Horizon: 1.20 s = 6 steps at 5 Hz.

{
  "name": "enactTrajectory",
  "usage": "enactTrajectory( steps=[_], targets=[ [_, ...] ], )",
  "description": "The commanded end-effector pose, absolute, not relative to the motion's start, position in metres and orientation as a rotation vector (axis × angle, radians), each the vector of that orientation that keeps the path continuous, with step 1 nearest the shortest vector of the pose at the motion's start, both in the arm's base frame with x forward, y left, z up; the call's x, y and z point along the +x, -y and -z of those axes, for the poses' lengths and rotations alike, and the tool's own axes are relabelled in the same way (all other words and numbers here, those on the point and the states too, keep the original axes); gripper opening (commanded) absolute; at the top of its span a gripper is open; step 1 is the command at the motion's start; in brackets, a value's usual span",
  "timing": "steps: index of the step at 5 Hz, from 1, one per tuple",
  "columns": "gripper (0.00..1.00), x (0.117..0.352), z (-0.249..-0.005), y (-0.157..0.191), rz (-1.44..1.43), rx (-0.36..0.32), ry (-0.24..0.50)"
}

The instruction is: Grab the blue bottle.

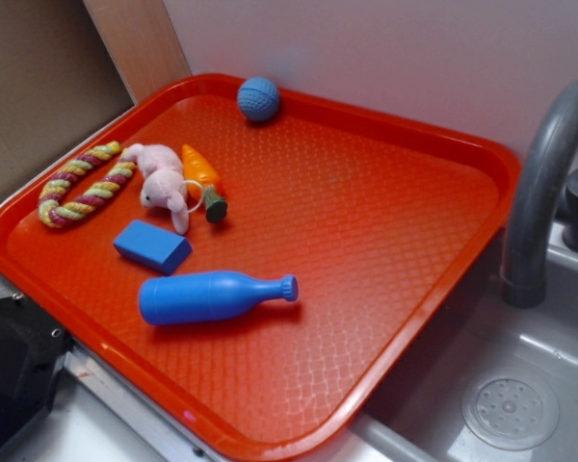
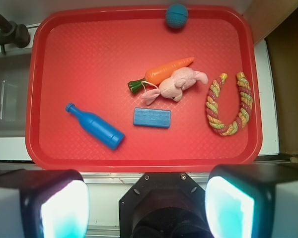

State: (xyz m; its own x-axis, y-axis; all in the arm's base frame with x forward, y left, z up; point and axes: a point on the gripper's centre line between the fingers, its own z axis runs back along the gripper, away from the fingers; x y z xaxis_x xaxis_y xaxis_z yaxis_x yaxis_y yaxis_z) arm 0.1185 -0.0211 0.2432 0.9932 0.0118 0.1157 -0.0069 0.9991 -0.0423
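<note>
The blue bottle (image 1: 207, 296) (image 2: 97, 128) lies on its side on the red tray (image 1: 366, 154) (image 2: 89, 59), near the tray's front edge. In the wrist view its cap points to the upper left. My gripper (image 2: 146, 203) is open, high above and just outside the tray's near rim. Its two pale fingertips (image 2: 64, 210) stand wide apart at the bottom of the wrist view with nothing between them. The bottle lies ahead and left of the gripper, well apart from it. The exterior view does not show the gripper.
On the tray are a small blue block (image 2: 152, 117), an orange carrot (image 2: 166, 72), a pink plush bunny (image 2: 176, 84), a rope toy (image 2: 228, 106) and a blue ball (image 2: 176, 15). A grey faucet (image 1: 544, 192) and sink (image 1: 520, 385) adjoin the tray.
</note>
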Motion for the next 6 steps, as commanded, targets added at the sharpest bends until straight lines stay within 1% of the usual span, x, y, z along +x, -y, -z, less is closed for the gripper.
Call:
enactTrajectory(
  steps=[1,2,3,4,5,6],
  targets=[
    [1.0,0.118,-0.243,0.021,-0.009,-0.042,0.116],
    [1.0,0.122,-0.236,0.029,0.241,-0.056,0.129],
    [1.0,0.158,-0.217,0.035,0.492,-0.062,0.167],
    [1.0,0.175,-0.197,0.051,0.737,-0.131,0.165],
    [1.0,0.178,-0.162,0.083,0.949,-0.077,0.101],
    [1.0,0.161,-0.136,0.106,1.02,-0.064,0.035]
  ],
)
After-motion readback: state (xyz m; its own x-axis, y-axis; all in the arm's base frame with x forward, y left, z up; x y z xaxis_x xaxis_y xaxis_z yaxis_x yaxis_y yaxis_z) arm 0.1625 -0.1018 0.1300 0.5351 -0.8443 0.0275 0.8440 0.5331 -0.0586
